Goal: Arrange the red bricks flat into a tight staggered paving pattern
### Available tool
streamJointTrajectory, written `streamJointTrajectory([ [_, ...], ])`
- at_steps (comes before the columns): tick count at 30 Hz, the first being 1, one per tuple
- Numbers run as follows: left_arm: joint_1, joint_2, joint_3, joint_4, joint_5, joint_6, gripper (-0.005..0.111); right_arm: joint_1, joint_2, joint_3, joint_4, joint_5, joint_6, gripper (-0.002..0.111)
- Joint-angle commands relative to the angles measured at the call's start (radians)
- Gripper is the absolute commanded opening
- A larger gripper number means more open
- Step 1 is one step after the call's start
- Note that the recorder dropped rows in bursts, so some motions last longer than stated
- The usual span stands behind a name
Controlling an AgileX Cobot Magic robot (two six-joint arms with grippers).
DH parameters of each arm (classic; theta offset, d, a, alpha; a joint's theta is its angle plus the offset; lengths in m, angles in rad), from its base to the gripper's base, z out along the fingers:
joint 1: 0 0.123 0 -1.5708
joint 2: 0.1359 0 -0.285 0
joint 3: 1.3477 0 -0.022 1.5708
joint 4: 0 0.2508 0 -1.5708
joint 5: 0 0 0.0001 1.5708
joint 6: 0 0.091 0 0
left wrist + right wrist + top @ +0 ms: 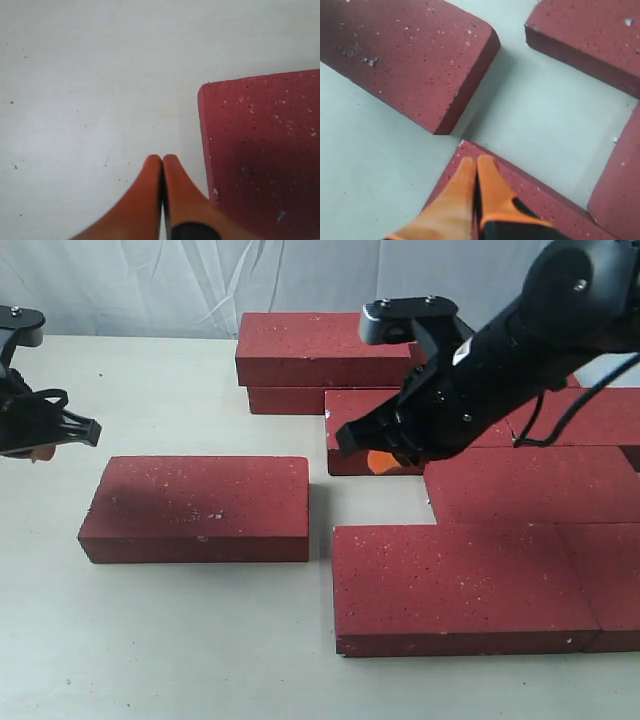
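Observation:
Several dark red bricks lie on the pale table. One lone brick [200, 508] lies flat at the left. At the back, one brick [320, 348] is stacked on another [283, 400]. A laid group fills the right: a front brick [460, 585], a middle one [530, 485] and one behind [368, 428]. My right gripper [380, 460] is shut and empty, its orange fingertips [470, 167] over the front brick's back left corner. My left gripper [40, 445], shut with nothing in it [162, 161], hangs over bare table just left of the lone brick [265, 150].
More bricks reach the right edge [610, 580] and back right [600, 415]. A bare gap of table [375, 498] lies between the lone brick [405, 55] and the group [590, 35]. A white curtain [130, 280] hangs behind the table.

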Motion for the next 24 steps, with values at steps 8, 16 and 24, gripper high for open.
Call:
streamJointTrajectory([
  [8,0.005,-0.002,0.003,0.015,-0.066,-0.012,0.0,0.015,0.214,-0.177,-0.017,0.037,0.023,0.0],
  [16,0.005,0.035,0.003,-0.005,-0.145,-0.012,0.0,0.051,0.282,-0.177,0.032,0.057,0.012,0.0],
  [24,0.031,0.106,-0.032,0.035,-0.068,-0.012,0.0,0.067,0.308,-0.177,0.05,-0.011,0.012,0.0],
])
